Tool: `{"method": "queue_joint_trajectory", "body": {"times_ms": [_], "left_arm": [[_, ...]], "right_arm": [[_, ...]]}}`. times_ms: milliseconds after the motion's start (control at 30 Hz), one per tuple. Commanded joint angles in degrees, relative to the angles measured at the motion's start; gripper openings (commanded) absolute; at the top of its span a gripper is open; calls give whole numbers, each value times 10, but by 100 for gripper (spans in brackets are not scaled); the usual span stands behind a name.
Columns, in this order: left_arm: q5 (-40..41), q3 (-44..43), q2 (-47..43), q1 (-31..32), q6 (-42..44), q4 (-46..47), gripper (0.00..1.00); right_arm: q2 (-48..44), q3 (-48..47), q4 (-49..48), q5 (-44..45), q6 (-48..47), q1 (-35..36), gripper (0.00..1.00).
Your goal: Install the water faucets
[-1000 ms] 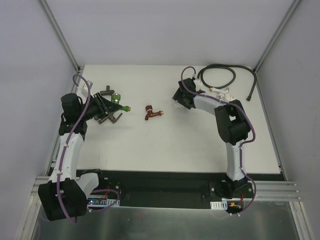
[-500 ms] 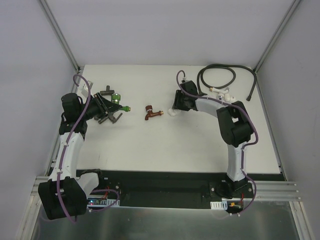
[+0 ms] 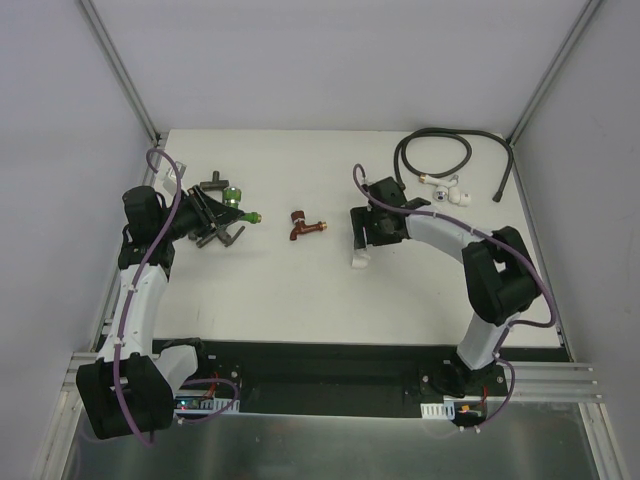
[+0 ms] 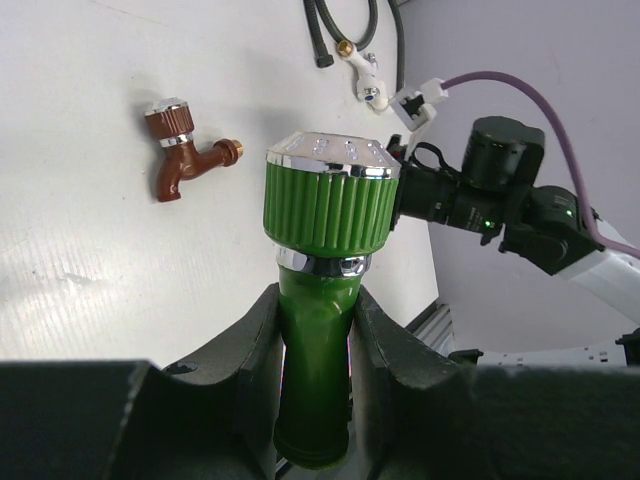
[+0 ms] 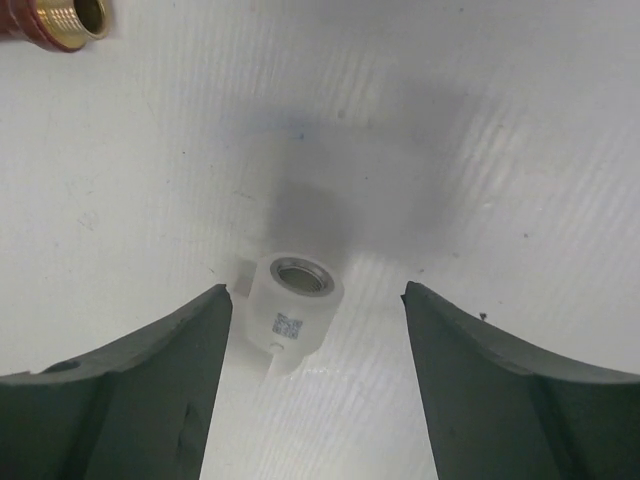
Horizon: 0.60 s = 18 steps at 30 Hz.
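A: The left gripper is clamping shut on the bright green faucet with the ribbed knob and silver cap. It's pinching the narrow stem and holding it over the table's left side. The dark red faucet with the brass-coloured end is lying mid-table, untouched.

B: And the right gripper?

A: Its jaws are standing apart, gripping nothing. The small white elbow pipe fitting is sitting on the white table between them, crowding one finger.

B: Then closing from there is risking a shove. The near finger is going to hit first and skid or tip it.

A: Agreed. The green one is also hanging by a smooth stem, so threading torque is likely twisting it in the grip. Its threaded end is hidden, so cross-threading is looking possible.
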<state>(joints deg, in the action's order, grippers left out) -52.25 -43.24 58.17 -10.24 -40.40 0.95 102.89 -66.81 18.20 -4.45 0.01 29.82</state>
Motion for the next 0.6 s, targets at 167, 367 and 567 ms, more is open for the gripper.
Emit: {"method": "queue_joint_trajectory", "body": {"times_ms": [167, 367, 567], "left_arm": [[-17, -21, 3, -5, 13, 17, 0], [-16, -21, 4, -5, 12, 17, 0], [-18, -21, 4, -5, 12, 17, 0]], "right_arm": [[-67, -36, 60, 148, 66, 52, 83], [-57, -6, 57, 159, 103, 67, 83], [-64, 26, 58, 162, 97, 70, 83]]}}
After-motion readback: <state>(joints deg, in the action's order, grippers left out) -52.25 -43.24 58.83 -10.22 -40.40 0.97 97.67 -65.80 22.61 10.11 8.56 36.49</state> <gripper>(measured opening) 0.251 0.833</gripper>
